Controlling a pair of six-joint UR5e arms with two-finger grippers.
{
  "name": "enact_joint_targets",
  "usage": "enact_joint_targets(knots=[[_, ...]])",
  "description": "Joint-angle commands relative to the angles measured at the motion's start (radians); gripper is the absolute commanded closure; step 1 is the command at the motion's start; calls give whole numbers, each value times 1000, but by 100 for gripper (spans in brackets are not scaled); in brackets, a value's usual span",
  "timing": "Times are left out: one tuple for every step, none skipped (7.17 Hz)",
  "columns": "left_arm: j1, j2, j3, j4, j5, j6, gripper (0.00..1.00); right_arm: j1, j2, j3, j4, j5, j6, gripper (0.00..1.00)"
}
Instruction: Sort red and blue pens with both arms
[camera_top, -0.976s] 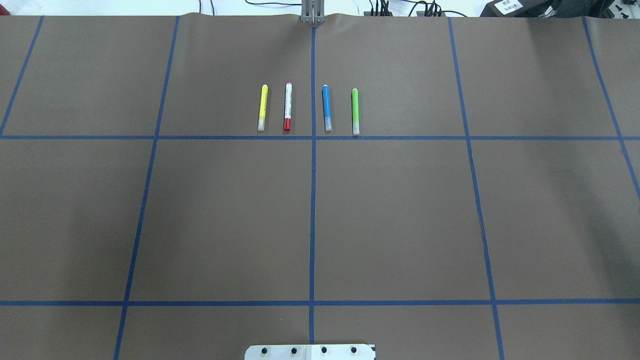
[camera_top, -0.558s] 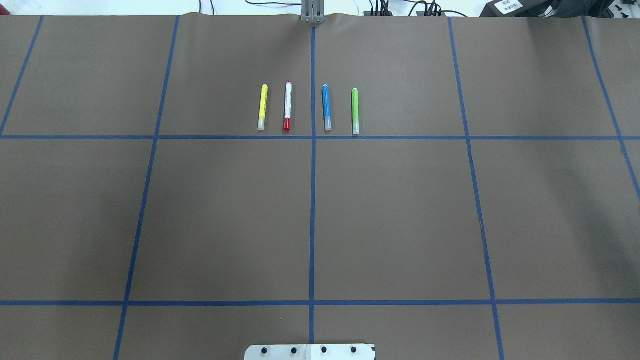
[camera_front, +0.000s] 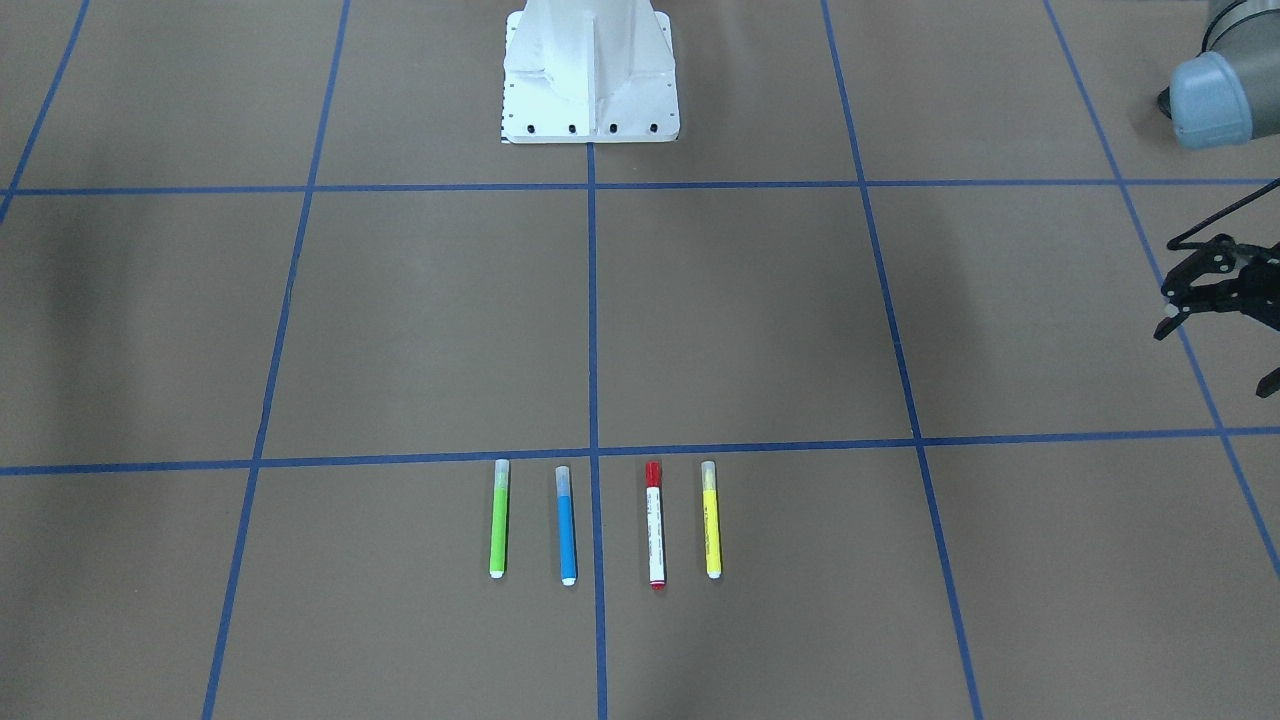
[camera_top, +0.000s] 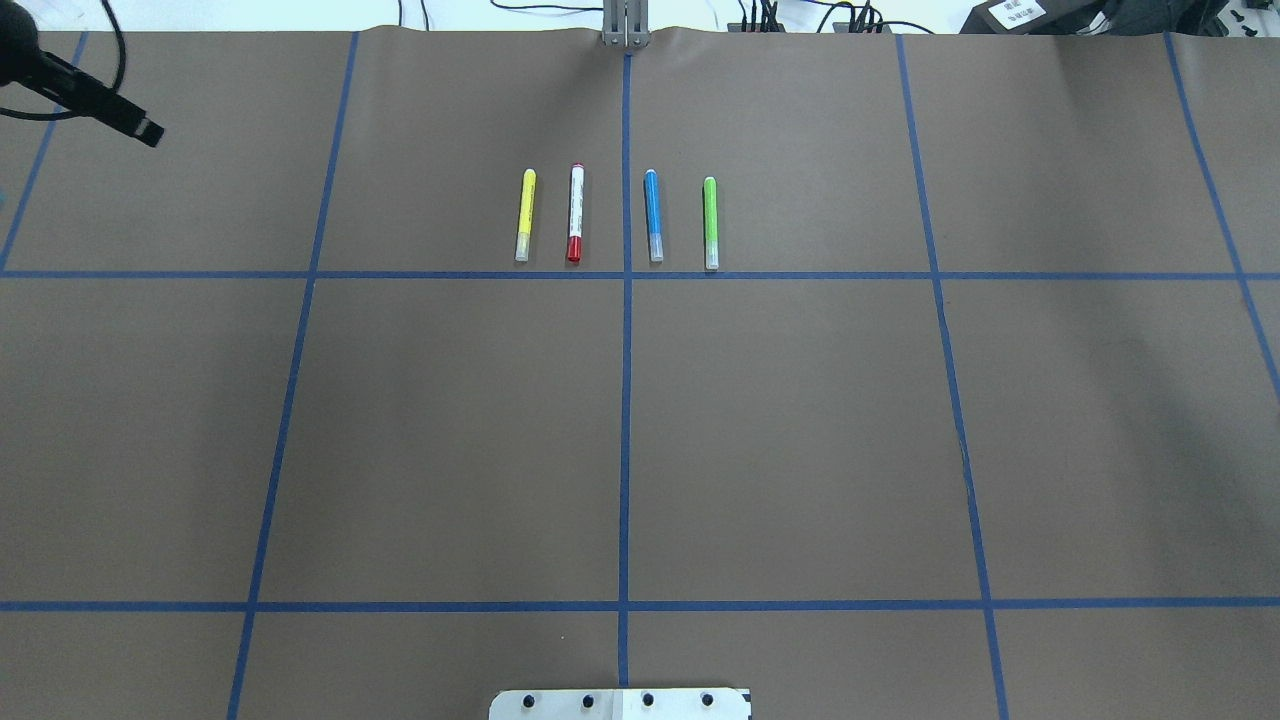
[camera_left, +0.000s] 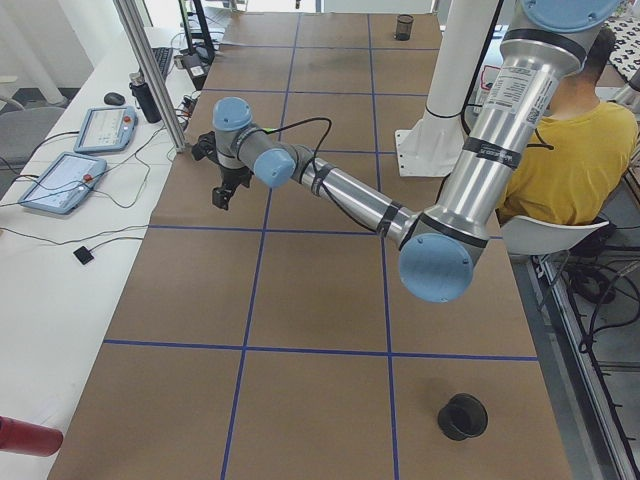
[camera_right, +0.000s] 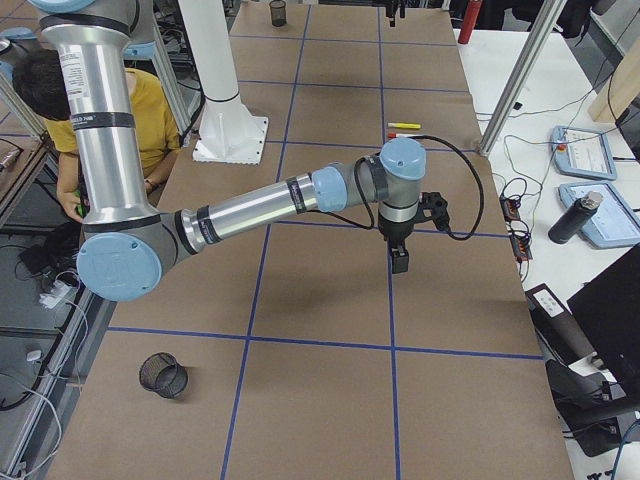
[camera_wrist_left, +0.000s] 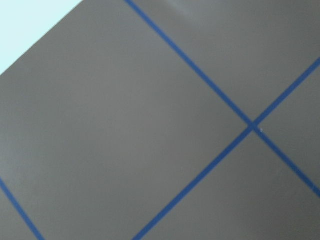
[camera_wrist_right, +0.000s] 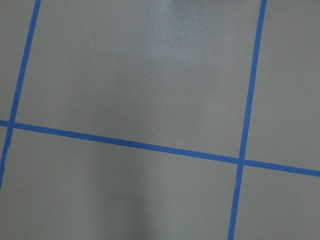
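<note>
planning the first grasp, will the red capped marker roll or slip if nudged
The red-capped marker looks round and slim, lying flat on the brown table cover, so a sideways nudge would probably roll it. Its straight barrel suggests stiff and light. The smooth white barrel might slip in a loose pinch.

left arm (camera_left: 350, 195): silver-grey tubes, pale blue joint caps | right arm (camera_right: 250, 207): same, black rings at joints

- Brown table cover (camera_top: 800, 430) crossed by blue tape lines (camera_top: 625, 400).
- White side bench (camera_left: 60, 250) carries two tablet-like screens (camera_left: 62, 182), perhaps teach pendants.
- Aluminium post (camera_left: 150, 70) stands at the bench's table-side edge.
- Light is soft and even, shadows faint.
</note>
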Motion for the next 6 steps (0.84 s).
enact_joint_targets(knots=[[153,-101,46,-78,64,-198,0,-6,19,-15,-1,-8,5,0],[240,-168,122,-95,82,-195,0,-14,20,-22,0,-8,5,0],[274,-243,200,-131,141,-198,0,-29,20,-23,0,-8,5,0],[294,-276,238,-139,221,-230,0,-31,20,-24,0,-7,7,0],[322,-343,303,-144,232,-348,0,-31,20,-24,0,-5,7,0],[347,-394,345,-144,238,-446,0,-31,20,-24,0,-6,7,0]])
